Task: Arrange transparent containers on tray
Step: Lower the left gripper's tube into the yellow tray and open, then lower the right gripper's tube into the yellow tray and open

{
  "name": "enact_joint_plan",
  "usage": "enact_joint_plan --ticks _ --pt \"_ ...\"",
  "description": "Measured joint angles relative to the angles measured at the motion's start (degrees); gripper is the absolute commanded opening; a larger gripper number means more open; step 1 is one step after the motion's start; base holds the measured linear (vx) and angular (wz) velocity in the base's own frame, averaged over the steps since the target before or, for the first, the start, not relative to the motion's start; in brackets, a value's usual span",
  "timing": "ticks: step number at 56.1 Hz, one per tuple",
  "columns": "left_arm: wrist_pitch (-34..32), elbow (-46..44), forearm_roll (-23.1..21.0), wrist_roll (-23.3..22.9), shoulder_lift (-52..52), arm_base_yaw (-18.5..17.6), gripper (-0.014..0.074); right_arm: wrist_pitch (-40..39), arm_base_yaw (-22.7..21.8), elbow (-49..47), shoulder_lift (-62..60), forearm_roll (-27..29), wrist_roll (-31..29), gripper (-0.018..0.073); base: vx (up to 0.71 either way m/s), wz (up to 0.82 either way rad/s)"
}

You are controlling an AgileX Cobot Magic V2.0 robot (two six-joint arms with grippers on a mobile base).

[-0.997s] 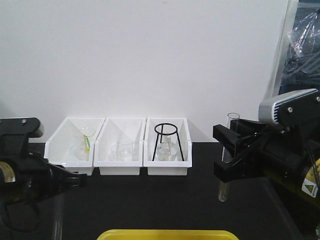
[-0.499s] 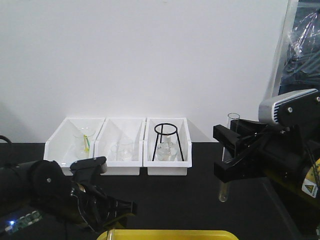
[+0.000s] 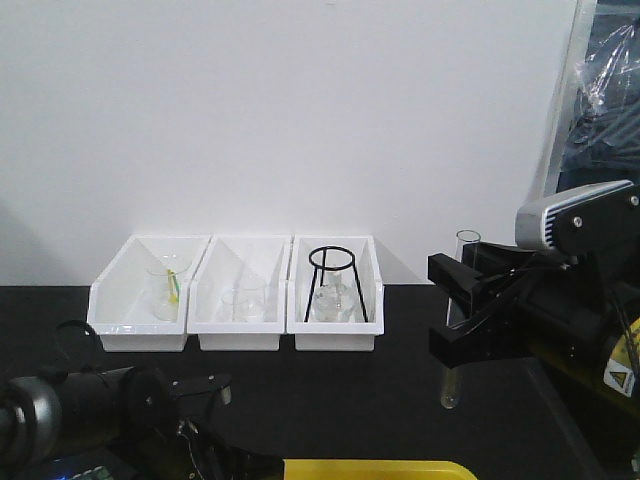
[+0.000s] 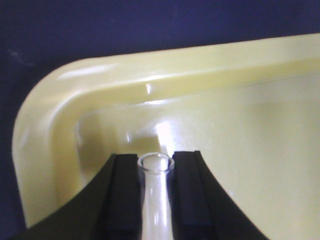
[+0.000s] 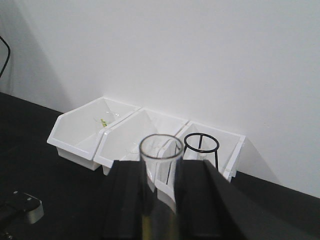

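Since half a second ago the left arm has sunk lower at the near left of the black worktop, and the right arm has barely shifted.

The left gripper is over a rounded corner of the one broad bright-yellow plastic tray. Its black jaws are clenched on a slender clear glass test tube, whose open rim points over the tray's floor, inside the raised rim. Whether the glass touches the floor cannot be told. In the front view only the tray's far rim shows, at the near edge of the worktop.

The right gripper hangs above the right side of the worktop, well apart from the tray. Its jaws grasp a second clear glass test tube at mid-length; it stands almost upright, open rim up and round bottom clear of the worktop. The right wrist view shows that tube pinched between both black jaws.

Three white plastic bins stand side by side along the back edge of the worktop, against the white wall. The middle one holds two clear glass vessels, the others one each; the leftmost vessel has a yellow-green streak in it. The rightmost bin also holds one black wire tripod stand.
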Motion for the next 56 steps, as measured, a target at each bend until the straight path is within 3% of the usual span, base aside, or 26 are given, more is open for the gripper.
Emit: enact_joint_plan --ticks 24,41,56 --pt "-0.57 0.00 0.05 0.04 1.03 0.00 0.0402 0.91 0.00 0.00 0.00 0.00 0.00 -0.0013 0.00 0.00" --pt "-0.61 0.00 2.18 0.16 0.29 0.00 0.0424 12.74 0.00 0.00 4.06 3.18 0.00 -0.0013 0.00 0.00" --pt "-4.82 0.00 2.40 0.52 -7.62 0.00 0.0422 24.21 0.00 0.00 12.63 16.77 0.00 -0.0011 0.00 0.00"
